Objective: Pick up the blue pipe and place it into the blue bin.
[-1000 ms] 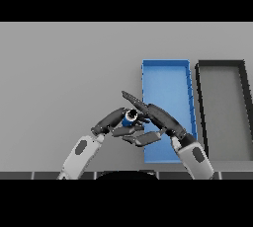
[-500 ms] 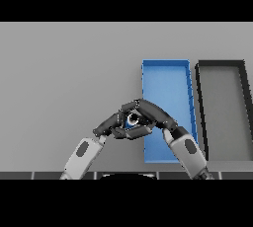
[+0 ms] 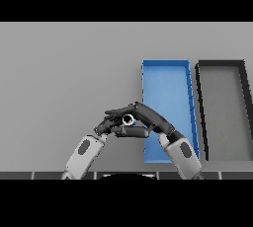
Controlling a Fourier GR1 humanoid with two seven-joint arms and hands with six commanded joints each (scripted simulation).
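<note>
The blue pipe [image 3: 128,119] is a short tube with a pale end, just left of the blue bin [image 3: 166,68]. It sits low in the head view, a little above the grey table. My right hand [image 3: 147,116] reaches in from the lower right. Its fingers curl over the pipe and its thumb [image 3: 132,132] runs underneath, so most of the pipe is hidden. My left hand [image 3: 104,125] rests right beside the pipe on its left, with fingers relaxed and holding nothing.
A long dark grey bin [image 3: 221,66] stands to the right of the blue bin, parallel to it. The blue bin's near right corner [image 3: 146,159] lies close under my right forearm [image 3: 180,152]. Grey table [image 3: 64,73] stretches to the left and back.
A little earlier my right hand was spread open beside the pipe. Its fingers and thumb have since closed round the pipe. The left hand has barely moved.
</note>
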